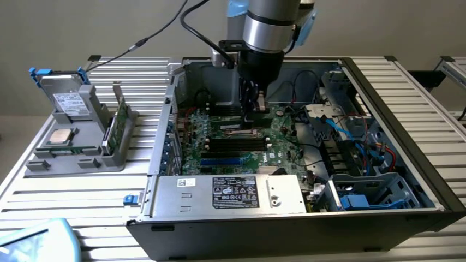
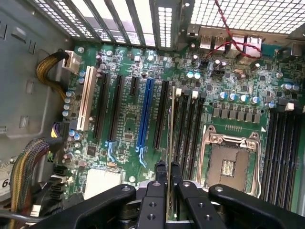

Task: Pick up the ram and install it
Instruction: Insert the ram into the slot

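I am pinching the ram between the two fingers of my end effector, which are drawn in close against its flat sides. In the wrist view the stick is showing edge-on as a thin pale line, standing upright over the motherboard. It is running lengthwise along the bank of black memory slots, at the side of that bank nearest the blue expansion slot. I cannot tell whether its lower edge is touching a slot. On the far side of the memory slots the processor socket is lying open in its metal frame. In the exterior view my end effector is hanging inside the open computer case, low over the middle of the board, with the power supply sitting at the case's near edge. Out on the surface, toward the exterior view's left, a grey holder is carrying a square silver processor chip and a green card standing upright.
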Robot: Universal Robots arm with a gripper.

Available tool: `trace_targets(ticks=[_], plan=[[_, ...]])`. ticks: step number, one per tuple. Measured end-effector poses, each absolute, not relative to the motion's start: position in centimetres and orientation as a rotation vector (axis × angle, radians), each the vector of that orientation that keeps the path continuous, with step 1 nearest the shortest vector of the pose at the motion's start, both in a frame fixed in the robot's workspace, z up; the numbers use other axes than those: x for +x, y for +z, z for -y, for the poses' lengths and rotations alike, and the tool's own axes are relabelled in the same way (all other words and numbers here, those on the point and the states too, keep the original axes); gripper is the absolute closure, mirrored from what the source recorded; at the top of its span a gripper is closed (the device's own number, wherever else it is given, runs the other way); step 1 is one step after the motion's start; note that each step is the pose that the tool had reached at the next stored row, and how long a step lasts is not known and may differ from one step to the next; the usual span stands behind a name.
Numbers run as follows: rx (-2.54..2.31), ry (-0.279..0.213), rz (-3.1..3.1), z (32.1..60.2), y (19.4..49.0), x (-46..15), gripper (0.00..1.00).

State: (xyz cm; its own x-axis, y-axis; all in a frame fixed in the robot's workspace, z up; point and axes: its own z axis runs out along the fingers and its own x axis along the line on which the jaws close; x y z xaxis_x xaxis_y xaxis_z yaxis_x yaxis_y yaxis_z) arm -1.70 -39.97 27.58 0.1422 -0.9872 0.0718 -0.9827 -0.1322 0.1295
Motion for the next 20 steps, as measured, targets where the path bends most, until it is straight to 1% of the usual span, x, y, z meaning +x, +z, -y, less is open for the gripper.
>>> trace_targets(ticks=[20], plan=[[2.233,-0.049,1.997,39.2,23.9,-1.7,0.86]])
